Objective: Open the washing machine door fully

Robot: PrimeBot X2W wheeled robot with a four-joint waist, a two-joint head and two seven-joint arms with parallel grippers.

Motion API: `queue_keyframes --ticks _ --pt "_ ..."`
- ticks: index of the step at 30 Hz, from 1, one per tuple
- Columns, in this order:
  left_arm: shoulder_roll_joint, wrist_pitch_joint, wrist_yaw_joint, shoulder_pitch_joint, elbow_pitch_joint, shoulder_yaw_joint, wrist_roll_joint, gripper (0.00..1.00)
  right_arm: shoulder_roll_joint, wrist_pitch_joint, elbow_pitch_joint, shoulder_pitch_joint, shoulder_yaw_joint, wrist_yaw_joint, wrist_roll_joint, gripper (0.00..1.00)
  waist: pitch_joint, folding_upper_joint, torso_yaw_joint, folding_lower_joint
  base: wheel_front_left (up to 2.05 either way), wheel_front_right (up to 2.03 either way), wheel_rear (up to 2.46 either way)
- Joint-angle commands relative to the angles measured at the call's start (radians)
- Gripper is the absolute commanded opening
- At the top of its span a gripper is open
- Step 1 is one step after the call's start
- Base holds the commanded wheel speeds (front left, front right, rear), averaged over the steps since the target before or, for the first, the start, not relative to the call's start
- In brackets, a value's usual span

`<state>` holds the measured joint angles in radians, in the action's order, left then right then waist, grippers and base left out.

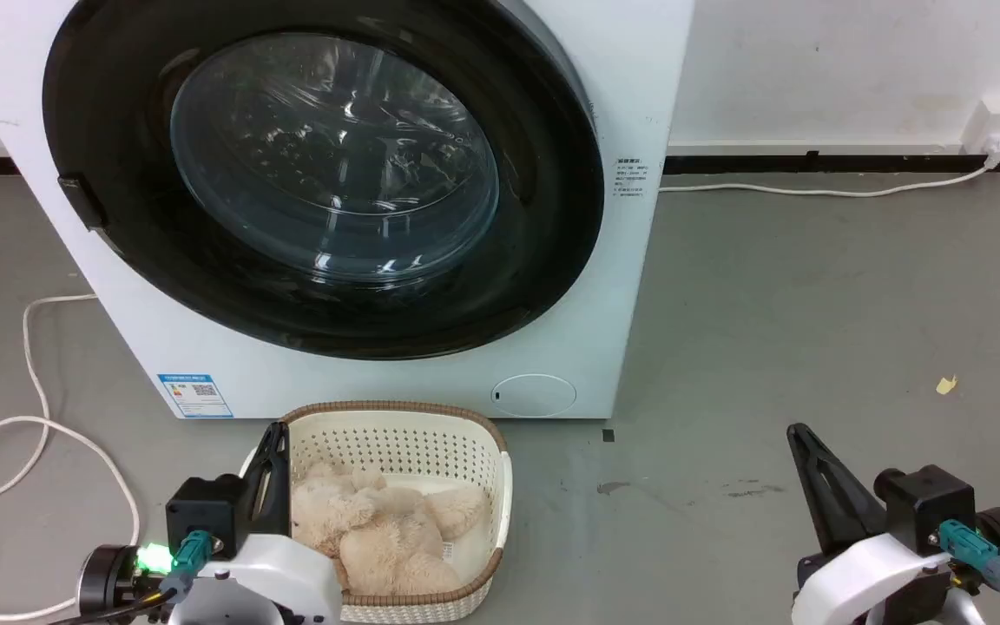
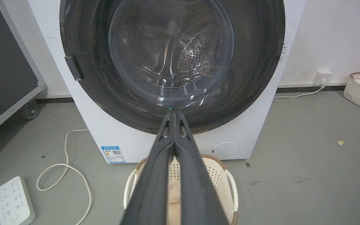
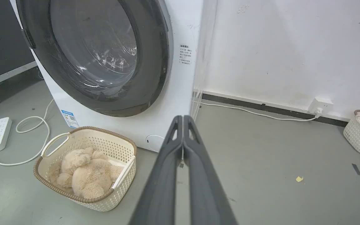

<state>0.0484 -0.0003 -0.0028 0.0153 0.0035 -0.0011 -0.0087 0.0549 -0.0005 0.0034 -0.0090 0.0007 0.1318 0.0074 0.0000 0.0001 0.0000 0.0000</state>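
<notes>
My left end effector (image 1: 276,428) is pinched closed on nothing above the left rim of the basket (image 1: 396,410); my right end effector (image 1: 795,430) is likewise closed, over the floor (image 1: 769,304). The washing machine door (image 1: 326,174) covers the front of the washing machine (image 1: 639,87), just behind the basket

Basket (image 1: 396,447) stands below washing machine door (image 1: 326,174); floor (image 1: 812,330) to right open, cable (image 1: 812,192) along wall (image 1: 812,69).
</notes>
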Motion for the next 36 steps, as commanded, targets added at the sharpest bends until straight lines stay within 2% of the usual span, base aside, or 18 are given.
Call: queue_keyframes --ticks 1,36 --pt "0.002 0.0 0.003 -0.015 -0.004 0.001 0.009 0.0 -0.005 0.0 -0.003 0.009 -0.001 -0.001 -0.007 0.0 0.0 -0.0001 0.0 0.0 0.0 0.0 0.0" --pt "0.002 0.0 0.003 -0.015 -0.004 0.001 0.009 0.0 -0.005 0.0 -0.003 0.009 -0.001 -0.001 -0.007 0.0 0.0 -0.0001 0.0 0.0 0.0 0.0 0.0"
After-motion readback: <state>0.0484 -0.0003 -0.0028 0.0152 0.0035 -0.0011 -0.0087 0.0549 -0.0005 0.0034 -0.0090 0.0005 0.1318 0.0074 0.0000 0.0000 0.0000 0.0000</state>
